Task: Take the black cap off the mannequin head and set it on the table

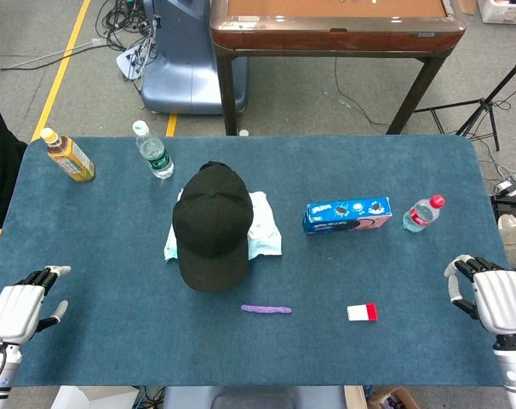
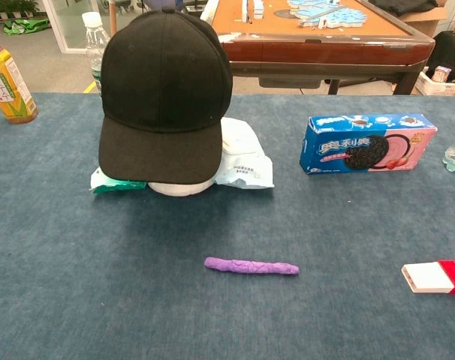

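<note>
you're working over a blue felt-covered table [image 1: 113, 341] on a grey floor, with a wooden table [image 1: 335, 25] standing beyond its far edge. the black cap [image 1: 211, 223] sits on the mannequin head [image 2: 179, 187], a little left of the table's middle, its brim pointing toward you; only a pale sliver of the head shows under the brim in the chest view. white packets [image 1: 265, 226] lie under and beside the head. your left hand [image 1: 24, 302] hovers over the near left corner, holding nothing, fingers loosely curled and apart; your right hand [image 1: 492, 294] hovers over the near right edge, also empty with fingers apart. both are well apart from the cap. a purple strip [image 1: 266, 309] lies near the cap's brim, a red-and-white box [image 1: 362, 313] to its right. further back you have a cookie box [image 1: 347, 215], 2 clear bottles [image 1: 154, 151] [image 1: 423, 213] and a tea bottle [image 1: 67, 156].
</note>
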